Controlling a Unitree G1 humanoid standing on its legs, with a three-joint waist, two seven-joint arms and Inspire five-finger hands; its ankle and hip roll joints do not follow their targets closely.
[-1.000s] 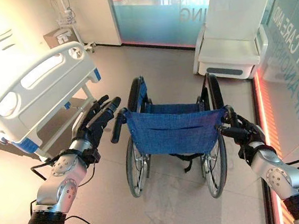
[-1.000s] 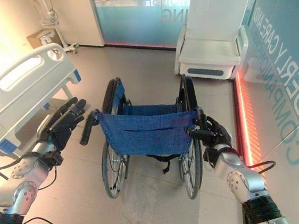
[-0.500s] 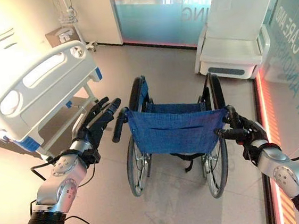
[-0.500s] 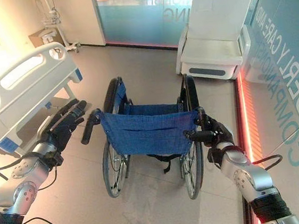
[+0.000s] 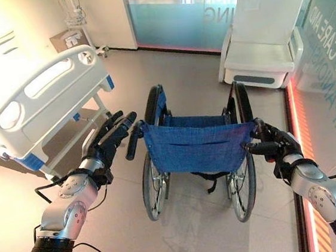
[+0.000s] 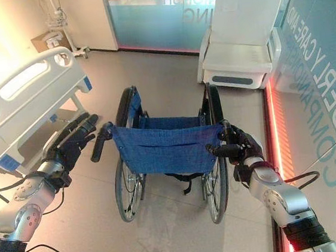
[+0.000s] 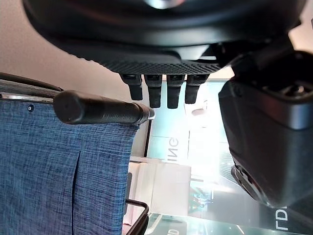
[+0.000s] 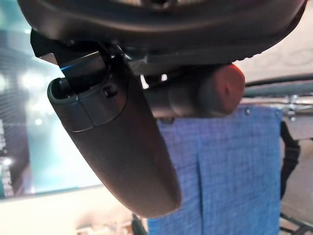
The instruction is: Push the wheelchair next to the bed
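Note:
A wheelchair with a blue cloth back (image 5: 197, 147) stands in the middle of the floor, facing away from me. My left hand (image 5: 110, 141) is open, its straight fingers (image 7: 159, 90) beside the left push handle (image 7: 98, 108) without closing on it. My right hand (image 5: 277, 147) is open at the right push handle (image 8: 205, 93), with the thumb (image 8: 122, 147) lying across it. The hospital bed (image 5: 45, 97), with its white footboard, stands to the left of the wheelchair.
A white armchair (image 5: 264, 37) stands at the back right against a glass wall. A cardboard box and a stand (image 5: 71, 34) are at the back left. A glowing red strip (image 5: 293, 119) runs along the floor on the right. Open floor lies between the wheelchair and the bed.
My right forearm has swung slightly outward while the hand stays at its handle. The left hand and the wheelchair have hardly moved.

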